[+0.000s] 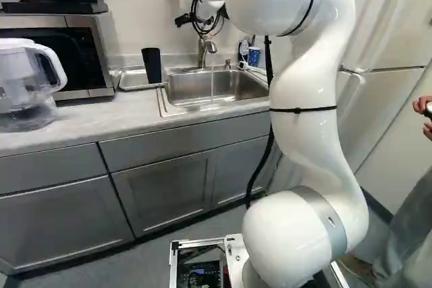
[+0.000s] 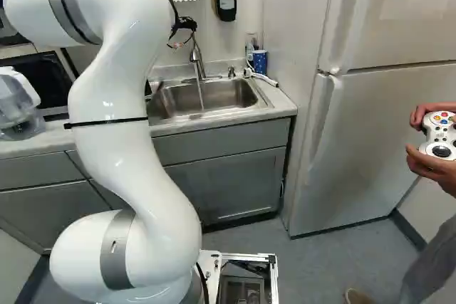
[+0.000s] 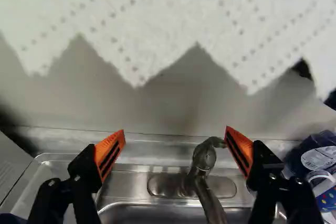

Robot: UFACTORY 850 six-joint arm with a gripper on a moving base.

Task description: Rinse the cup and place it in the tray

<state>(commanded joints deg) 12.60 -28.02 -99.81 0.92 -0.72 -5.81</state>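
The dark cup [image 1: 152, 65] stands in the shallow tray [image 1: 132, 84] at the left of the sink [image 1: 221, 87], as seen in the left base view; whether its mouth faces up or down cannot be told. The faucet [image 2: 196, 53] is running: a thin stream of water [image 2: 201, 96] falls from its spout into the basin. The arm [image 1: 307, 119] rises from the base and reaches over the counter [image 1: 88, 118], carrying the gripper [image 1: 202, 19] above the sink area. In the wrist view the two fingers stand wide apart, their orange pads [image 3: 109, 153] facing each other with nothing clamped between them. The faucet's upper part appears ahead of the finger on the faucet side, near its tip; contact cannot be confirmed. White paper [image 3: 157, 24] with a zigzag lower edge and dotted lines hangs ahead of the fingers, before the wall. A blue patterned cup [image 2: 259, 60] stands on the far side of the sink from the tray, with a bottle [image 2: 251, 42] beside it and a white cable [image 2: 265, 77] near its foot. A clear pitcher [image 1: 27, 89] with a white handle sits on the counter in front of the microwave [image 1: 100, 55]. The refrigerator [image 2: 377, 126] stands at the right of the right base view.
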